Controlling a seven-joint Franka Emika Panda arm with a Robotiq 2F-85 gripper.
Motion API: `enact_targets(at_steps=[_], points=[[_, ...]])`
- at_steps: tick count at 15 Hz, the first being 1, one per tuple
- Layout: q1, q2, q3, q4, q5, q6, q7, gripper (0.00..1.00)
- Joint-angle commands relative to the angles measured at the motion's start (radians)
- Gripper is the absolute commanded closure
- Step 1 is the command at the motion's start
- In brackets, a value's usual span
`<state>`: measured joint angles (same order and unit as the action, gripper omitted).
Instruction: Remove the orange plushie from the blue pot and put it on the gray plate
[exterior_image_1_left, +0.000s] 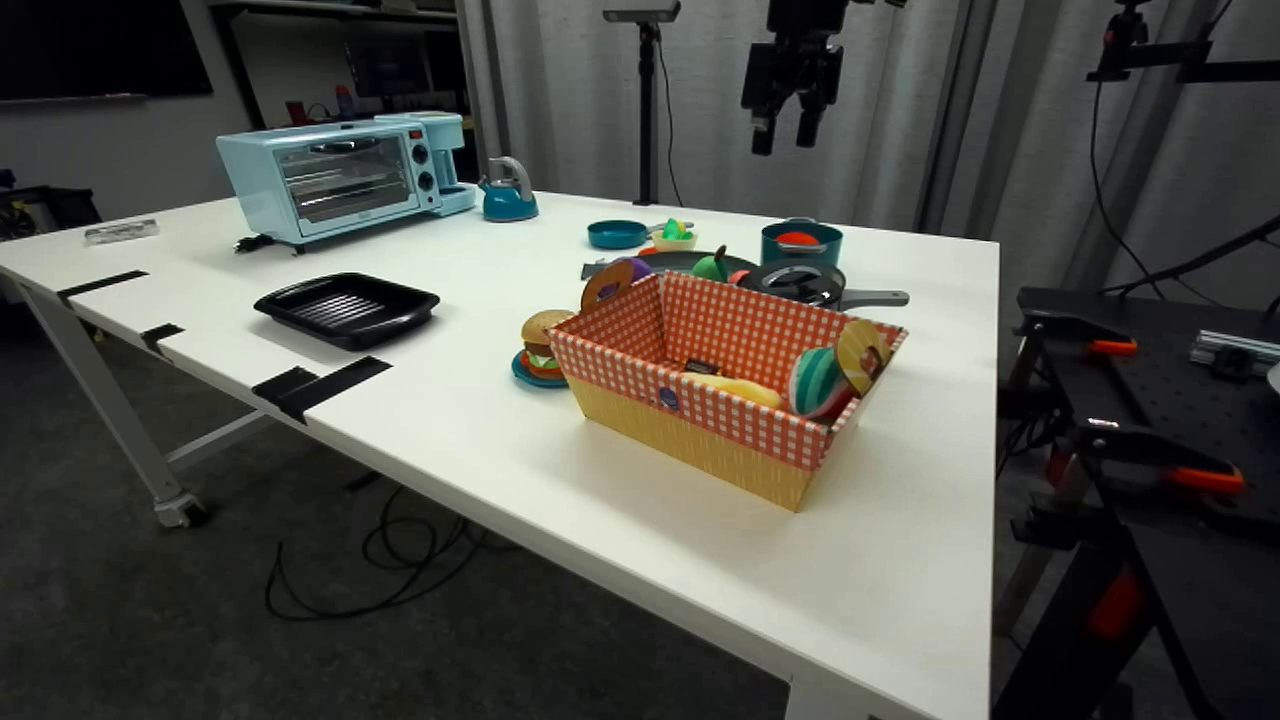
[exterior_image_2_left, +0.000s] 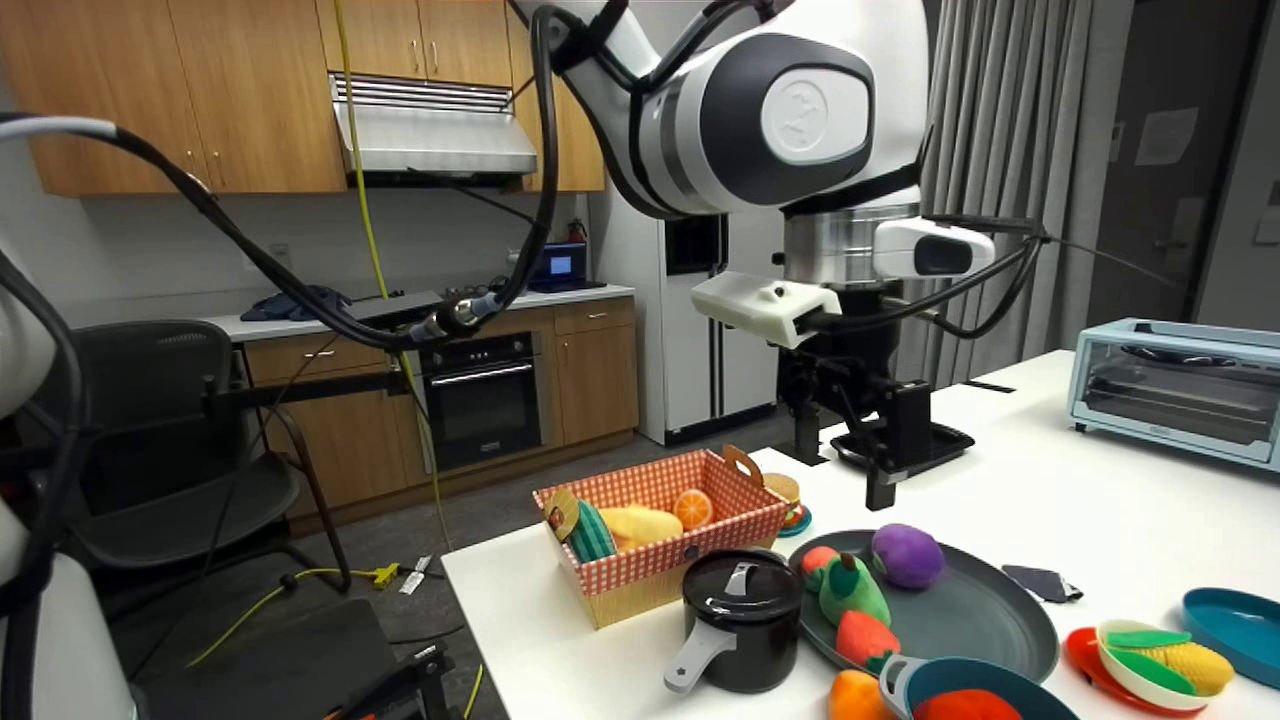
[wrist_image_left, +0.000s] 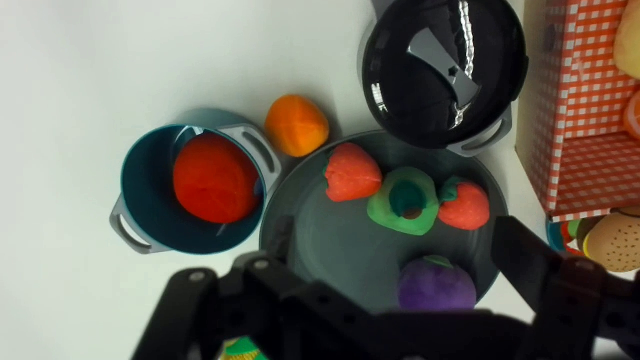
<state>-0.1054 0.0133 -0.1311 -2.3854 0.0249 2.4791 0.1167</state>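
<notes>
The orange plushie (wrist_image_left: 215, 177), roundish and orange-red, lies inside the blue pot (wrist_image_left: 145, 180) at the left of the wrist view. In an exterior view the plushie (exterior_image_1_left: 797, 239) shows in the pot (exterior_image_1_left: 774, 252) at the table's far side; the plushie (exterior_image_2_left: 967, 706) and pot (exterior_image_2_left: 985, 670) are cut off by the bottom edge in an exterior view. The gray plate (wrist_image_left: 340, 250) lies beside the pot and bears several plushies; it also shows in an exterior view (exterior_image_2_left: 985, 620). My gripper (wrist_image_left: 395, 237) is open and empty, high above the table; its fingertips frame the plate in the wrist view.
An orange-yellow plushie (wrist_image_left: 297, 126) lies between pot and plate. A black lidded pot (wrist_image_left: 445, 70) and a checked basket (wrist_image_left: 575, 125) stand beside the plate. The plate holds two strawberries (wrist_image_left: 352, 172), a green plushie (wrist_image_left: 405, 200) and a purple one (wrist_image_left: 437, 285). A teal pan (exterior_image_1_left: 616, 235) stands nearby.
</notes>
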Motion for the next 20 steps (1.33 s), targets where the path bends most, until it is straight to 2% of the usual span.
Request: enact_targets(at_steps=[1,8,15,16,20], points=[[-0.026,0.018,-0.016,0.004,0.051,0.044,0.027,0.00],[-0.070,0.027,-0.064,-0.011,0.048,0.088,0.087,0.00],[-0.084,0.083,-0.074,-0.014,0.106,0.173,0.076,0.00],[-0.077,0.067,-0.072,-0.008,0.070,0.127,0.077,0.00],[-0.076,0.077,-0.071,-0.008,0.071,0.130,0.077,0.00]])
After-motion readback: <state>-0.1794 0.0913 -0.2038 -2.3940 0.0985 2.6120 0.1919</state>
